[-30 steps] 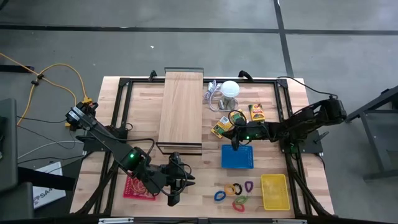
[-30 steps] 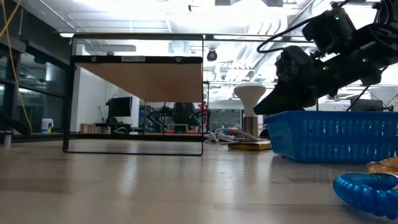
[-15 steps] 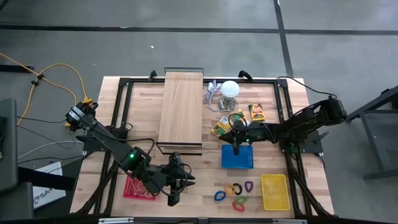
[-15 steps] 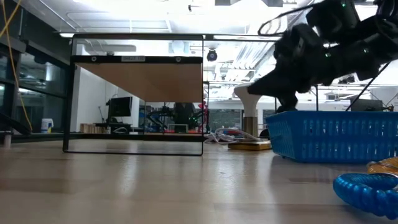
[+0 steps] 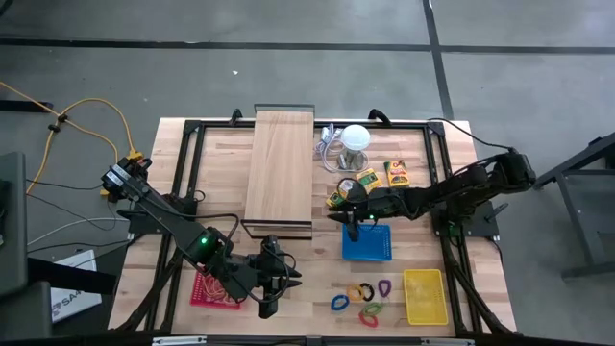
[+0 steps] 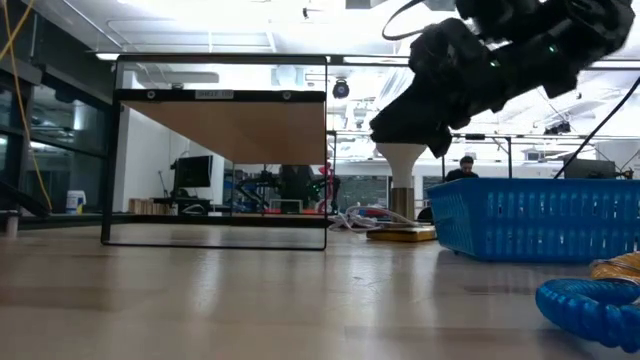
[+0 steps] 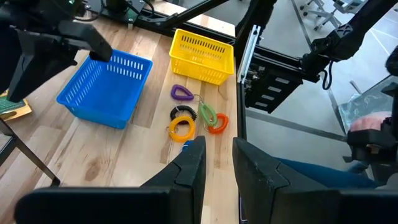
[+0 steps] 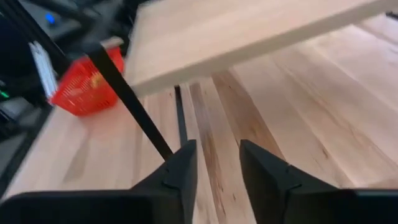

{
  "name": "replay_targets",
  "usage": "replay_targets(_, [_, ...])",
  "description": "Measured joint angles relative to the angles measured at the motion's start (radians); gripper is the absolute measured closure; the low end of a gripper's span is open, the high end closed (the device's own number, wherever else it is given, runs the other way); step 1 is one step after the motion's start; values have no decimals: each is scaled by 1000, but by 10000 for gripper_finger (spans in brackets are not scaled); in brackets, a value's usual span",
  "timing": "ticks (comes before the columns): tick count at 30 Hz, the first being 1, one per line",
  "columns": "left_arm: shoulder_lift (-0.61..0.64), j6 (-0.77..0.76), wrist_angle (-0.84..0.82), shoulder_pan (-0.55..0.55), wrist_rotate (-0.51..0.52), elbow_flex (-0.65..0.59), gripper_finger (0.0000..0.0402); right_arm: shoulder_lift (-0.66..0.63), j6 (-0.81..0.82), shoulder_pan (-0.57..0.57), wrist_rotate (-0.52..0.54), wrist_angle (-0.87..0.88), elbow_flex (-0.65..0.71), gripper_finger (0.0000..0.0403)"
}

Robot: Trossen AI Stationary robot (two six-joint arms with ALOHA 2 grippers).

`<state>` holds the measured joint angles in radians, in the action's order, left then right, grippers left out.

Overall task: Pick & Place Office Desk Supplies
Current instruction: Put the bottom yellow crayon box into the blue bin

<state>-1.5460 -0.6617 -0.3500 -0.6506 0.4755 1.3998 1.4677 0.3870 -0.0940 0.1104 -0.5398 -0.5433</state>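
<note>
Right, supplies sit in two spots on the tabletop (image 5: 221,144). Coloured loop clips (image 5: 360,296) lie loose on bare wood between the blue basket (image 5: 367,243) and the yellow basket (image 5: 424,296); in the left wrist view I make out purple, black, yellow-orange, green and orange ones (image 7: 193,118), some touching or overlapping. Yellow printed packs (image 5: 367,179) lie flat near the white ball-like thing (image 5: 356,137), beside the long board (image 5: 280,163).

Handling, prob.: clips light, thin, somewhat springy, low to the wood. Pinch one across the loop's wire/rim, pick an outer one so neighbours don't tag along. Packs light, flat, maybe slick, so take across a short edge.

Right claw (image 5: 348,223) hangs above the tabletop at the blue basket's far-left corner, near the packs; wrist view shows fingers (image 8: 177,171) apart, nothing between.

Left claw (image 5: 270,288) waits high at the near edge by the red basket (image 5: 213,288), fingers (image 7: 189,165) parted, holding nothing.
</note>
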Motion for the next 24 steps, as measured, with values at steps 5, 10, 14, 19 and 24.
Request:
replay_targets(5, [0, 0, 0, 0, 0, 0, 325, 0, -2, 13, 0, 264, -109, 263])
replay_targets(10, [0, 0, 0, 0, 0, 0, 325, 0, -91, 25, 30, 476, -201, 259])
replay_targets(14, [0, 0, 0, 0, 0, 0, 325, 0, -171, 24, 50, 502, -217, 259])
replay_targets(19, [0, 0, 0, 0, 0, 0, 325, 0, -254, 24, 48, 532, -217, 259])
replay_targets(24, [0, 0, 0, 0, 0, 0, 325, 0, -271, 28, 59, 552, -217, 259])
